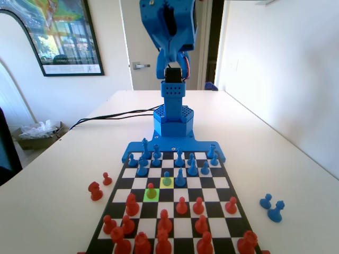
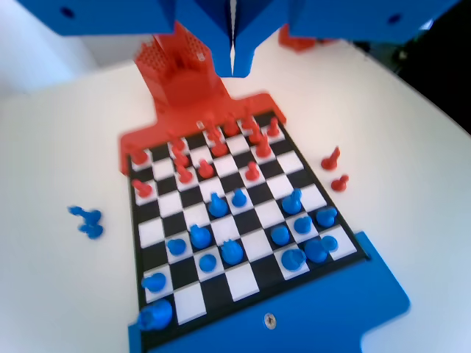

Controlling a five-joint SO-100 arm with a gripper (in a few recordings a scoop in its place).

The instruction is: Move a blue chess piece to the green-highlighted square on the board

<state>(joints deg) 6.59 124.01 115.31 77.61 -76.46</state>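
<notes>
No text, number or brand can be read anywhere. The framed poster on the wall in the fixed view carries a pale strip along its lower edge that may hold lettering, but it is too small and blurred to make out. The board bears no markings.

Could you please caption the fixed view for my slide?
Blue pawn on the yellow square, red pawn on the green square; arm raised.
</notes>
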